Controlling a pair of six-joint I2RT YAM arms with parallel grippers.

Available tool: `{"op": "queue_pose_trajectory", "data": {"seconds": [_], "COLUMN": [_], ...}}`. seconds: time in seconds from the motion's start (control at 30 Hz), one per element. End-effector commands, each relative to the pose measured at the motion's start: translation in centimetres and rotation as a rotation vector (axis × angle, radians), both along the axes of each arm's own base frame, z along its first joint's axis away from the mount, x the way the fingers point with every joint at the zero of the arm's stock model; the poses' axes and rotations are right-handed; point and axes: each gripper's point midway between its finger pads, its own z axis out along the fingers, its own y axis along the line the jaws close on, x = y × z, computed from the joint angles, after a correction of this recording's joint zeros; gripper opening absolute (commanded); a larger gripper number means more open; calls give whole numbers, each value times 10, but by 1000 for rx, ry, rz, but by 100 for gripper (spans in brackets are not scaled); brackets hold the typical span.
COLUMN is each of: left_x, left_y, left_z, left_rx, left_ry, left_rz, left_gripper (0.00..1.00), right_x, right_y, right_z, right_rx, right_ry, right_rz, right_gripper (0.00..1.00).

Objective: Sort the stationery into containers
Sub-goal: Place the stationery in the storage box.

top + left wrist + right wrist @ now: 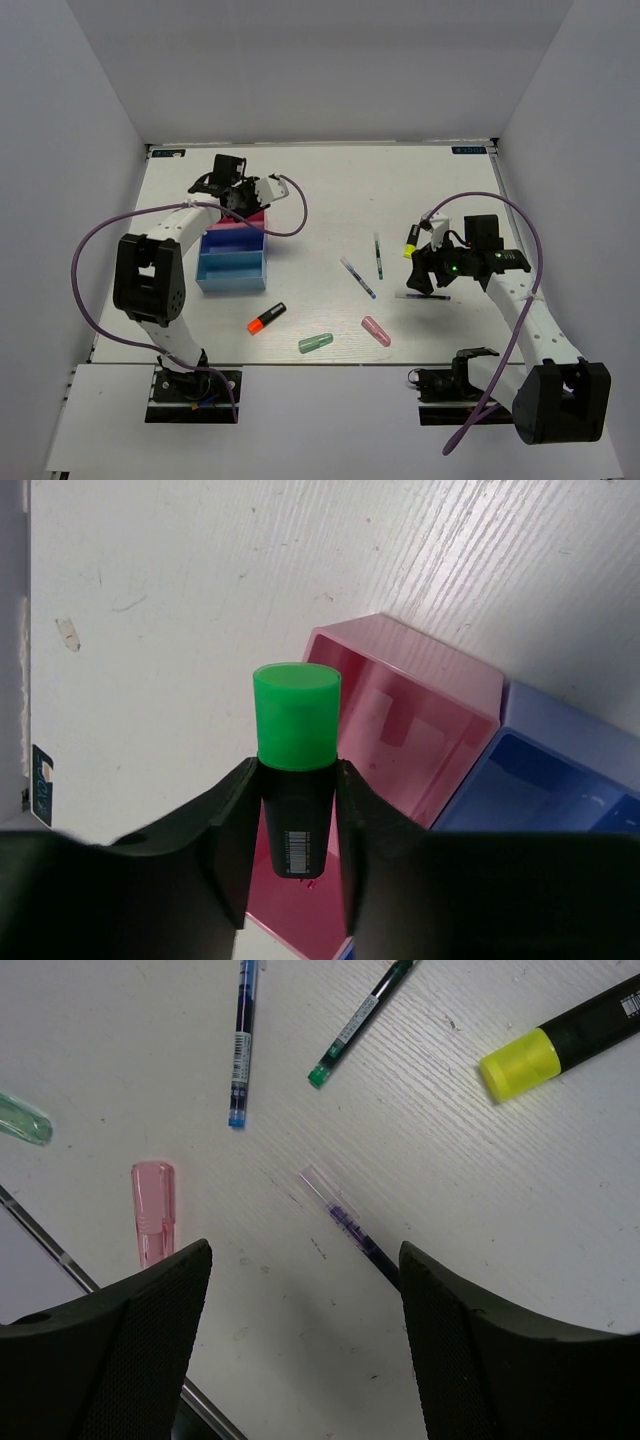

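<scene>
Partly open, the left claw (297, 780) has a green-capped marker (295, 725) pinched by its black barrel, cap poking out past the fingertips, hanging over the rim of the pink bin (440, 680). The dark blue bin (560, 770) is joined right beside it, and the light blue bin (232, 272) sits at the near end of the organizer.

Moving right across the table (320, 190) there's an orange-capped marker (266, 318), a green capsule piece (316, 343) and a pink capsule piece (376, 331). Then come a blue-tipped pen (358, 277) and a green-tipped pen (378, 255) lying apart, plus a yellow-capped marker (410, 245) near the right arm.

The right claw (303, 1260) is spread wide with nothing in it, hovering over a thin clear-and-purple pen (350, 1228) lying flat on the table between its fingers.

My guess on handling: the markers look light, stiff and chunky, so a mid-barrel pinch like the left one's should be easy. That pen is the fiddly one. It's skinny and smooth and will probably roll, so I'd go across its middle with the fingertips right down at the tabletop. The capsule pieces look glossy and rounded and might squirt out, so grab them across the fat part.
</scene>
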Motion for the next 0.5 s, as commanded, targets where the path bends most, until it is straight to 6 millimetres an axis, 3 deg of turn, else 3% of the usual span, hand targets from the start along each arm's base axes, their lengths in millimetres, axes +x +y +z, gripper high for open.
{"op": "queue_pose_trajectory", "data": {"seconds": [0.0,0.1,0.13,0.23,0.27,0.3,0.33,0.37,0.4,0.47], "left_x": [1,-1,-2,-5,-7,-14,-17,-28,-41,-56], "left_y": [0,-1,0,-4,-6,-12,-16,-18,-39,-44], "left_z": [16,25,26,44,51,54,64,73,85,93], "left_rx": [-38,-60,-72,-107,-113,-120,-123,-120,-130,-112], "left_ry": [-43,-53,-50,-64,-67,-48,-59,-46,-57,-57], "left_rz": [25,40,57,86,90,94,86,87,70,130], "left_gripper": [48,55,65,72,70,65,41,26,14,0], "right_x": [7,6,6,6,6,7,7,7,7,8], "right_y": [3,2,2,1,1,1,1,1,1,0], "right_z": [15,14,14,15,15,15,14,14,15,16], "right_rx": [20,19,17,17,16,17,17,15,14,10], "right_ry": [-28,-28,-31,-36,-36,-37,-31,-33,-35,-35], "right_rz": [6,5,6,4,8,4,3,4,3,-7], "right_gripper": [78,79,79,82,84,84,84,81,78,56]}}
